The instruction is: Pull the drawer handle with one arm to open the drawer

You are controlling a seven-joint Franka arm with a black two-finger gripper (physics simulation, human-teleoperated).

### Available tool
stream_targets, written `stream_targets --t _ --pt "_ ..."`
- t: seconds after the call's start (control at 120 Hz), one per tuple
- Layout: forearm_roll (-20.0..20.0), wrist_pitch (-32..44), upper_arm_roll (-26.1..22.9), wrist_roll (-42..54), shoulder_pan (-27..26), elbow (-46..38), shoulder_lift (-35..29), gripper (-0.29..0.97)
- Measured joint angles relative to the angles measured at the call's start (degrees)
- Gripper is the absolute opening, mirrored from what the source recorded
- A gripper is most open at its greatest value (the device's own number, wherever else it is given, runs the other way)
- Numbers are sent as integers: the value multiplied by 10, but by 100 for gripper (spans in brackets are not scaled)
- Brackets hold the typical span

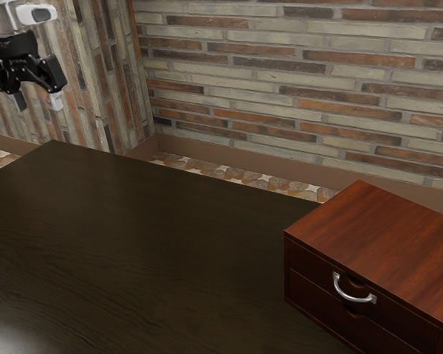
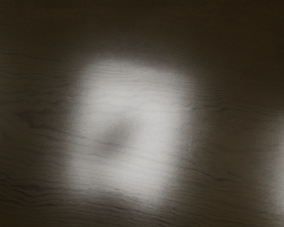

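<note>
The gripper (image 1: 38, 99) hangs in the upper left corner of the exterior view, high above the table (image 1: 133, 243) and in front of the brick wall (image 1: 295, 74). Its two fingers (image 1: 21, 100) point down and stand well apart, with nothing between them, so the pincer is wide.

The cabinet (image 1: 384, 236), of reddish wood, sits on the table in the lower right corner of that view, well apart from the gripper. Its upper drawer (image 1: 317, 269) faces the lower left of the frame, and its front lies flush with the cabinet's face, so it is shut. A curved metal handle (image 1: 352, 292) is fixed to the drawer front, near the middle; nothing touches it. A second drawer front lies below it, partly cut by the frame's lower edge.

A strip of patterned floor (image 1: 229, 171) shows between the table's far edge and the wall.

In the wrist view, dark wood grain of the table (image 2: 38, 189) runs across the frame, with a pale patch of glare in the middle and a dim smudge inside it.
</note>
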Motion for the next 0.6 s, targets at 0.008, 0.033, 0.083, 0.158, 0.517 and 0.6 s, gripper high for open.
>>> stream_targets --t 0.008,0.033,0.083,0.158,0.517,0.6 --pt "0 4 0 1 -2 0 0 68" --pt "0 16 0 3 -7 0 0 68" --pt "-1 36 0 6 -14 0 0 68" --pt "-1 58 0 11 -14 0 0 68" --pt "-71 -36 -423 206 -13 124 -140 68" --pt "-88 -46 -469 294 -34 65 -207 68"
